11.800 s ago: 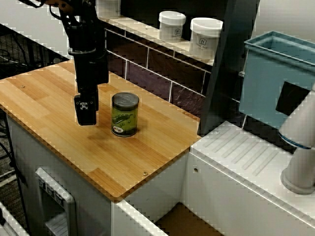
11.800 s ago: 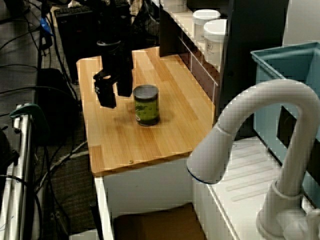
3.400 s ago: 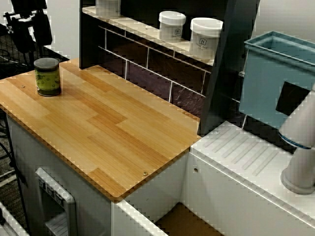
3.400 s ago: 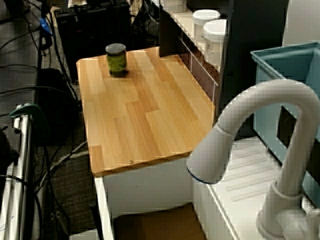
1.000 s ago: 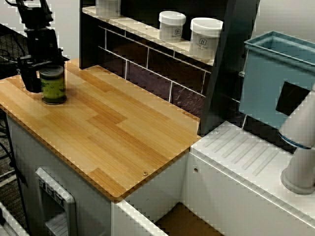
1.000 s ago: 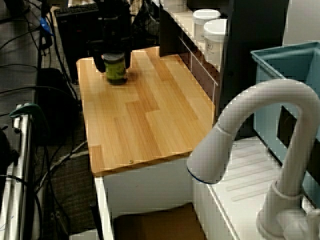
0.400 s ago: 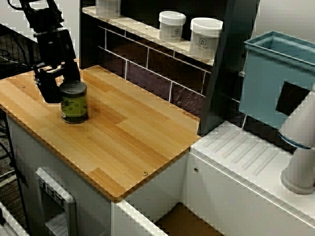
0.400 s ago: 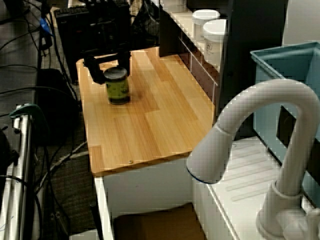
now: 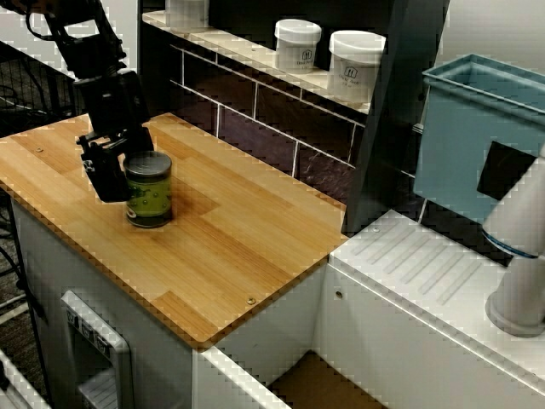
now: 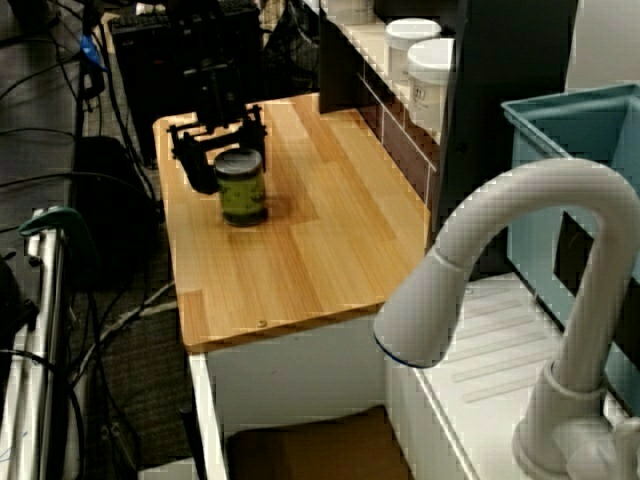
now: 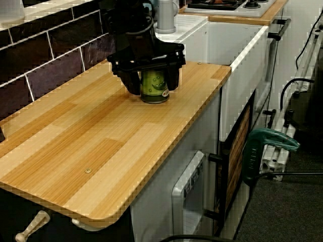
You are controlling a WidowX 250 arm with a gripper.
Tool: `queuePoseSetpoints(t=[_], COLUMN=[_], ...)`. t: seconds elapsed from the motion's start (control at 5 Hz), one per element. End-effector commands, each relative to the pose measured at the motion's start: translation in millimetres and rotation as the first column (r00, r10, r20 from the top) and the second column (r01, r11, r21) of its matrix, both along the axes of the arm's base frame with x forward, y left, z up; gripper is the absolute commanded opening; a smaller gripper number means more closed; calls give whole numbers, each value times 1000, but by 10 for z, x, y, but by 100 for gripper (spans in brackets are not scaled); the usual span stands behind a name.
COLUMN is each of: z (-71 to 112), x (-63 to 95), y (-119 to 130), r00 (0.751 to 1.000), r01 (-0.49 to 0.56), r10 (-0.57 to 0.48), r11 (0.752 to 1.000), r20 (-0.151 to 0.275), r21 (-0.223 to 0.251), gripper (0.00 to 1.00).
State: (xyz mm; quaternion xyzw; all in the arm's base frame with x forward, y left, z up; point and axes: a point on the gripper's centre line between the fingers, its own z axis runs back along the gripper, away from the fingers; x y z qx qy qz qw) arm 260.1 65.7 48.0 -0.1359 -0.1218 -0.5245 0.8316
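- Can, in the view from the sink side, stands upright on the counter. It is in the counter's left half, away from every edge, and has a green label and a dark lid.
- Same view: the black end effector comes down from the upper left and is closed on the can. One finger lies against the can's left side, and the other is hidden behind it.
- Same view: a white jar and a second jar sit on the shelf behind the counter. A teal bin stands at the right above a white drainboard, with a faucet at the picture's edge.
- View over the faucet: the can sits in the far half of the counter, nearer the open left edge than the shelf side.
- Same view: the end effector straddles the can, with one finger just beside the label. The faucet arcs across the foreground, and cables trail over the floor at the left.
- View from the counter's end: the can is upright with its base on the counter.
- Same view: the end effector grips the can, with a finger flat against each side.
- Same view: dark tiles run along the left, and a green clamp stands beside the cabinet at the right.
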Motion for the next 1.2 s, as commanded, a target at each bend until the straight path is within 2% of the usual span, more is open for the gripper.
queuePoseSetpoints(t=[0.0, 0.6, 0.8, 1.0], z=[182, 229, 233, 273], x=[176, 233, 220, 196], y=[-261, -659, -705, -623], r00=[999, 1000, 1000, 1000], r01=[18, 30, 21, 16], r10=[-18, -30, -21, -16], r11=[1000, 1000, 999, 998], r20=[32, 2, 10, 1], r21=[11, -4, 40, 62], gripper=[100, 100, 100, 100])
